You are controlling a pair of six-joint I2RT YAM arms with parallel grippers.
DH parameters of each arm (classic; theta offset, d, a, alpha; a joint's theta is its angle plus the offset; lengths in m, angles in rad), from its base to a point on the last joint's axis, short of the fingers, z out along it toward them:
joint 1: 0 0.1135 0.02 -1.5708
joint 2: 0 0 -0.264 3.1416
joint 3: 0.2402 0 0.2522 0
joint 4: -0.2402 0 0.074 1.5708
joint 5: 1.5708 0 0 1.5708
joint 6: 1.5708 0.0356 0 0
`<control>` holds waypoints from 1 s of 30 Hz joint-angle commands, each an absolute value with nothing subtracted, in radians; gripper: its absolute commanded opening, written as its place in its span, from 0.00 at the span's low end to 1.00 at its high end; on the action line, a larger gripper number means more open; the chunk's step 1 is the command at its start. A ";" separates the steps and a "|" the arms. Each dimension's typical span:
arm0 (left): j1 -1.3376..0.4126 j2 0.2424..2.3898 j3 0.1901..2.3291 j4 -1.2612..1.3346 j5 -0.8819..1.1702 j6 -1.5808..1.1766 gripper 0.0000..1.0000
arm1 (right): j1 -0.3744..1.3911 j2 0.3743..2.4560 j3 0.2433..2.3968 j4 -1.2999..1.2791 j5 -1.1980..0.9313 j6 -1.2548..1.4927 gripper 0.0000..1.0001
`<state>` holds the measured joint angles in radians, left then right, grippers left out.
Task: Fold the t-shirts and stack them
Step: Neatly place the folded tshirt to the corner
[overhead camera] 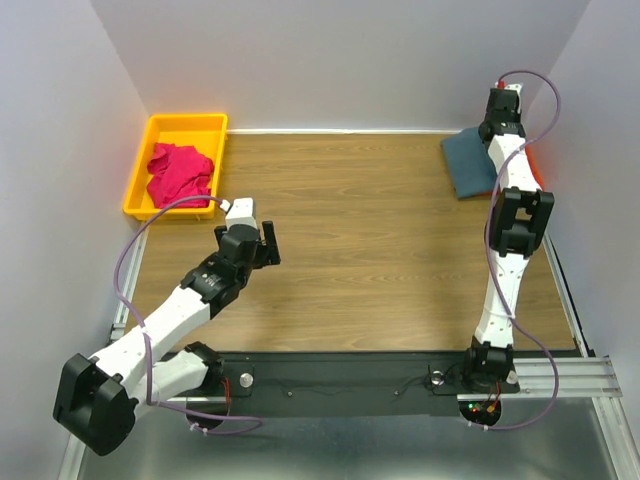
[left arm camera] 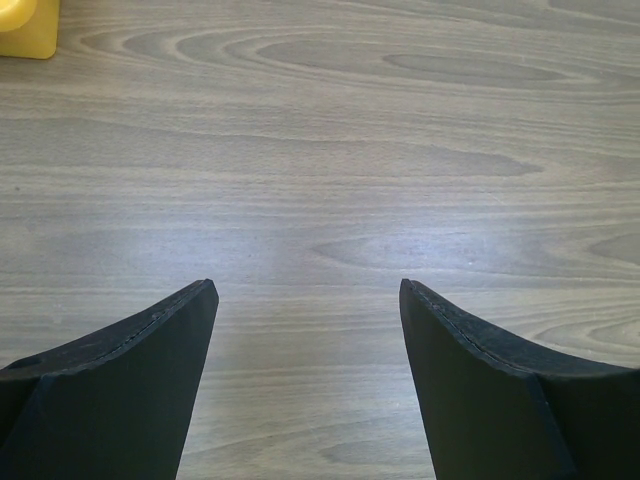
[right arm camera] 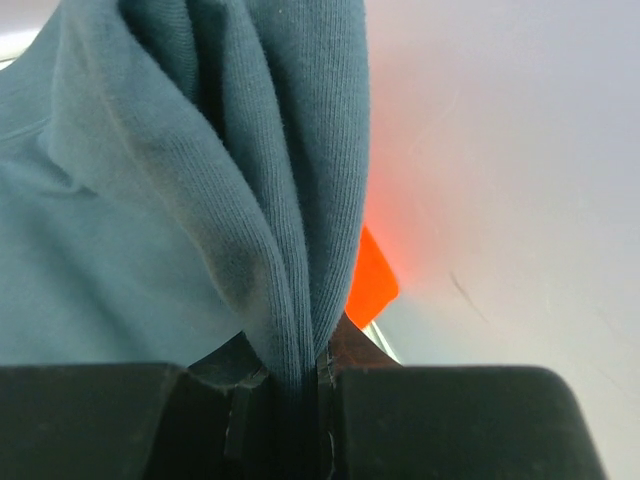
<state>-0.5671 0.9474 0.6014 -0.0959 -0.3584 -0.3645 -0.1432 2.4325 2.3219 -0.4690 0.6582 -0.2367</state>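
Note:
The slate grey-blue t-shirt (overhead camera: 468, 163) lies folded at the far right of the table. My right gripper (overhead camera: 505, 112) is over its far edge, shut on a fold of that shirt (right arm camera: 270, 200). A corner of the orange t-shirt (right arm camera: 372, 275) shows under it by the right wall, and as a sliver in the top view (overhead camera: 537, 168). The magenta-pink t-shirt (overhead camera: 179, 173) lies crumpled in the yellow bin (overhead camera: 137, 190). My left gripper (overhead camera: 259, 243) is open and empty over bare table (left arm camera: 308, 290), right of the bin.
The yellow bin stands at the far left corner; its corner shows in the left wrist view (left arm camera: 28, 28). White walls close in the left, back and right. A metal rail (overhead camera: 400, 375) runs along the near edge.

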 commanded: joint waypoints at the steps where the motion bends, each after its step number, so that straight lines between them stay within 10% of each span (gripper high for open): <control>1: -0.586 0.914 0.584 -0.063 -0.400 -0.365 0.85 | -0.160 2.479 2.362 -0.339 0.683 -0.236 0.07; 16: -0.660 0.874 0.578 -0.060 -0.443 -0.365 0.85 | -0.192 2.548 2.361 -0.285 0.744 -0.157 0.07; 30: -0.703 0.856 0.574 -0.058 -0.469 -0.365 0.85 | -0.215 2.543 2.353 -0.278 0.815 -0.118 0.31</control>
